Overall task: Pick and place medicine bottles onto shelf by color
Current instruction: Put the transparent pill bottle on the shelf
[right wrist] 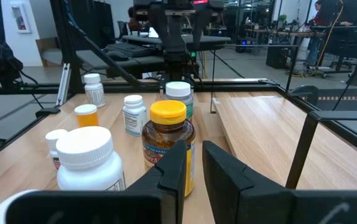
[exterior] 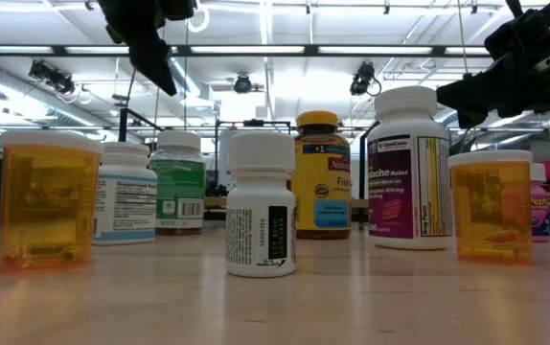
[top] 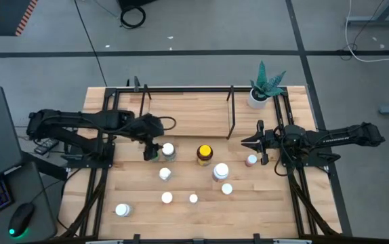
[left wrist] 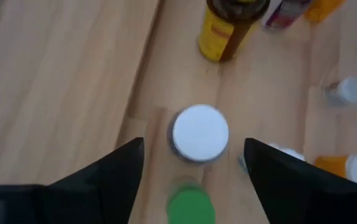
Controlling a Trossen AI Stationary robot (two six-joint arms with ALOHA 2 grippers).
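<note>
My left gripper is open and hovers above a green-capped bottle and a white-capped bottle, both standing between its fingers' lines in the left wrist view; in the low view its fingers are clear above the caps. My right gripper is empty, its fingers a narrow gap apart, pointing toward the yellow-capped amber bottle, with the pink-capped bottle just on its near side. The shelf lies at the table's far side. Several white-capped bottles stand on the table.
A white pot with a green plant stands at the far right corner by the shelf's black rods. Orange-bodied bottles stand near the front edge. A laptop and mouse sit left of the table.
</note>
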